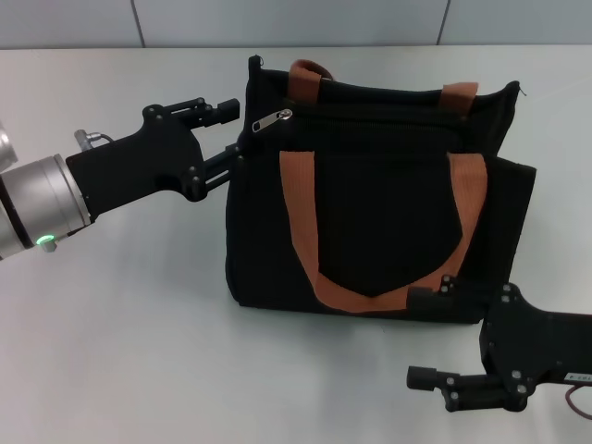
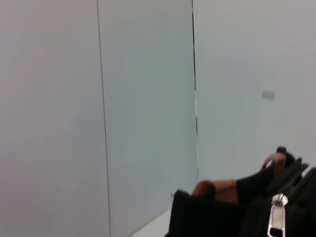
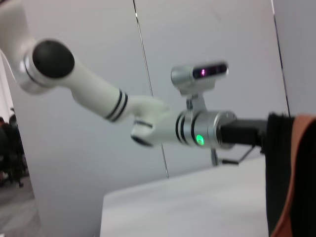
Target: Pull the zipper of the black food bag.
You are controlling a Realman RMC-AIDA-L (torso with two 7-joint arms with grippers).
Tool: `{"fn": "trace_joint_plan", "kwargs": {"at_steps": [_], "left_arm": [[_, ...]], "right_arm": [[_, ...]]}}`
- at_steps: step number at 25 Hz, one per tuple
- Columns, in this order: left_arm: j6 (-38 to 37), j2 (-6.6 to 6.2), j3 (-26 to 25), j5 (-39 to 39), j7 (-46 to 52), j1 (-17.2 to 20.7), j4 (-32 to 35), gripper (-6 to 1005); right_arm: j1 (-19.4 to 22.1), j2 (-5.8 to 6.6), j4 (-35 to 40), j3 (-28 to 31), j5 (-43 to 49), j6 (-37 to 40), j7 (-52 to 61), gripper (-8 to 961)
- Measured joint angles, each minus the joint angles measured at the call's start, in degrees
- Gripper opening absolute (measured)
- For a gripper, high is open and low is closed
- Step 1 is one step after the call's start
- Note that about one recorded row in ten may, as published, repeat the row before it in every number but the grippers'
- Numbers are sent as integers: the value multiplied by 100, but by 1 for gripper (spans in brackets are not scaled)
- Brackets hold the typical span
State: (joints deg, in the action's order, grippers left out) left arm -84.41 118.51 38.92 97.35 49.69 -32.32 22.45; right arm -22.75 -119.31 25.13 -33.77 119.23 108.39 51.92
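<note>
The black food bag [image 1: 388,213] stands upright mid-table, with two orange-brown straps and a front pocket. The silver zipper [image 1: 273,120] pull lies on the zip line near the bag's top left corner. It also shows in the left wrist view [image 2: 277,220], close by, with the bag [image 2: 207,217] below it. My left gripper [image 1: 233,135] is open at the bag's upper left edge, a little left of the pull; its lower finger is against the bag's side. My right gripper [image 1: 418,338] is open and empty just in front of the bag's lower right corner.
The white table [image 1: 139,351] extends left and in front of the bag. A grey panelled wall [image 1: 296,20] runs along the back. The right wrist view shows my left arm [image 3: 197,131] and the bag's side [image 3: 279,173].
</note>
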Motion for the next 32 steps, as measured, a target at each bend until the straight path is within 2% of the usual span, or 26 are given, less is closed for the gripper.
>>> {"fn": "trace_joint_plan", "kwargs": {"at_steps": [5,8,13,18,21,26,32], "left_arm": [[-308,-4,1,-143,-94,85,17,418],[-560,4,2,-183,-137,103,-2,354],[-791,23,33,-276,-140,98,-16,249],[-970,31,20,-288,-403,58,-201,124],[-998,32,12,-379,-588,70,-300,33],[-1001,27,36,-418,-594,77,-312,33],[-976,25,52,-420,-555,57,-317,33]], "right_arm": [[-92,43,-160,3,-425,455,203,722],[-225,50,-186,10,-658,645,686,718],[-546,56,-166,12,-1277,715,2133,711],[-985,211,-109,14,-1641,604,3748,704],[-1145,237,79,4,-1647,440,4274,700],[-1367,243,475,-44,-1626,147,5005,693],[-1703,369,1102,-219,-1594,46,5865,685]]}}
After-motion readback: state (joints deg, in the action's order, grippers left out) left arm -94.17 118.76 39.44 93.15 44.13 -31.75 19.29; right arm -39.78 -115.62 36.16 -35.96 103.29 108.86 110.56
